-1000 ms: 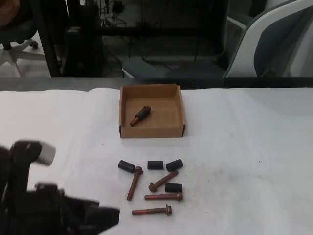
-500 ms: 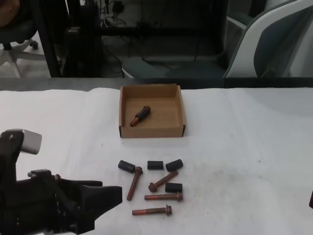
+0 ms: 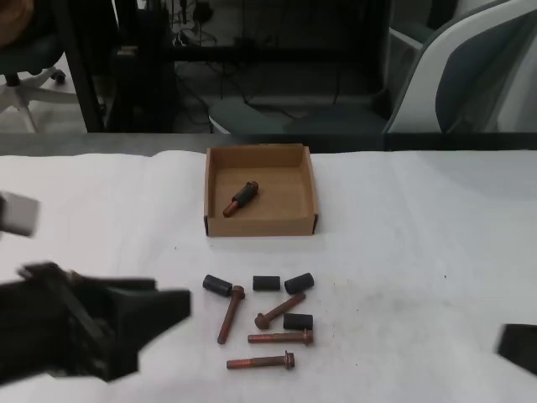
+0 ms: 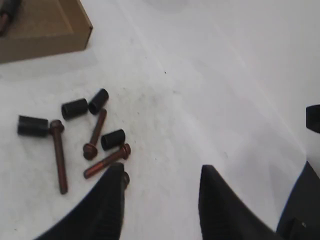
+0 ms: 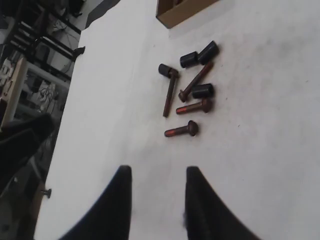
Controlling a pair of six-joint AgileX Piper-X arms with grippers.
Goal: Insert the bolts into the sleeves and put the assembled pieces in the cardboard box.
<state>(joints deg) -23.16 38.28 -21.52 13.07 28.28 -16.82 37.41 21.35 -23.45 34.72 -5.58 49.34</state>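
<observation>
Noted at far left the left gripper (image 4: 161, 170), fingers spread wide with nothing between them, raised higher over the last second above the table. Counted just beyond it four bolts (image 3: 280, 337) and four sleeves (image 3: 266, 283), lying loose and close together. Found one assembled piece (image 3: 241, 197) already inside the cardboard box (image 3: 260, 225) farther back. Recorded at the right edge the right gripper (image 5: 158, 171), newly arrived, likewise parted and empty. Judged: next pickup imminent, with four pairs outstanding.

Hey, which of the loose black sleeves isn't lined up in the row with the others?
The sleeve lying between two bolts; the other three sit in a row nearer the cardboard box.
</observation>
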